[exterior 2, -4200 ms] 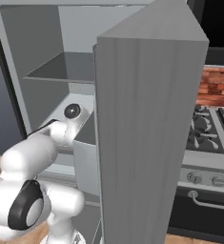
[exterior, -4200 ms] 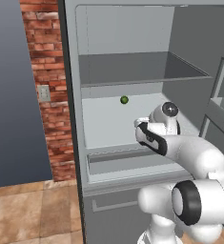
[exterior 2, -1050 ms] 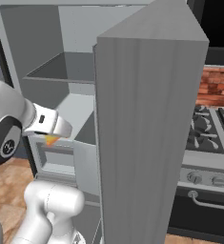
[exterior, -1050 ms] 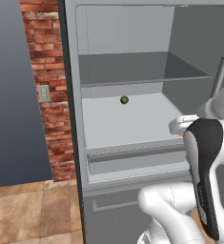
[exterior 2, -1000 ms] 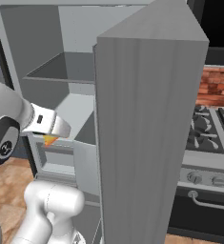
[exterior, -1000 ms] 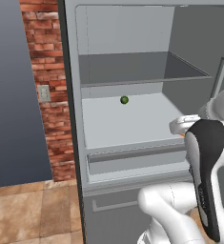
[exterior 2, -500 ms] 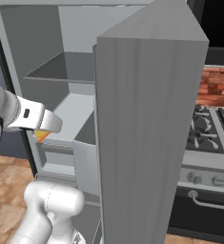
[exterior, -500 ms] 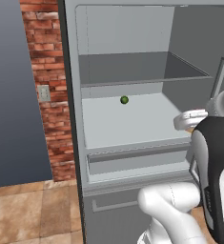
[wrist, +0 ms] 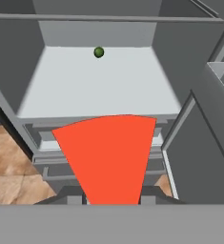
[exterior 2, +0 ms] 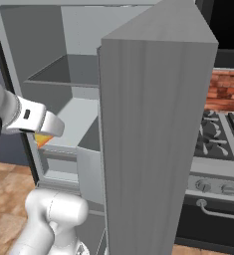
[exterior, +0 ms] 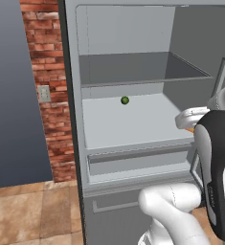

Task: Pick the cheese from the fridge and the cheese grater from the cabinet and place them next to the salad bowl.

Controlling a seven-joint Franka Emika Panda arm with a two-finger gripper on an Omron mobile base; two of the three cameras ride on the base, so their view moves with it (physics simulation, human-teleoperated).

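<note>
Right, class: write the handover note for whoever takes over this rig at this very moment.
Hand: shut on the cheese, drawn back in front of the open fridge.
A small green ball sits at the back of the fridge shelf.
Done: cheese picked up.
Left: place the cheese by the salad bowl, fetch the cheese grater from the cabinet, set it there too.

Fridge point(exterior: 133, 72) open. Mid shelf point(exterior: 133, 122) mostly bare, just a small green ball point(exterior: 125, 100) near the back wall, so wide room in front of it. Upper shelf point(exterior: 142, 67) caps the headroom. Open fridge door point(exterior 2: 153, 134) stands as a tall wall on the right side, close by the shelf opening. Drawer front point(exterior: 138, 160) sits just below the shelf lip. Left side: brick wall point(exterior: 44, 86) beyond the fridge edge.
</note>
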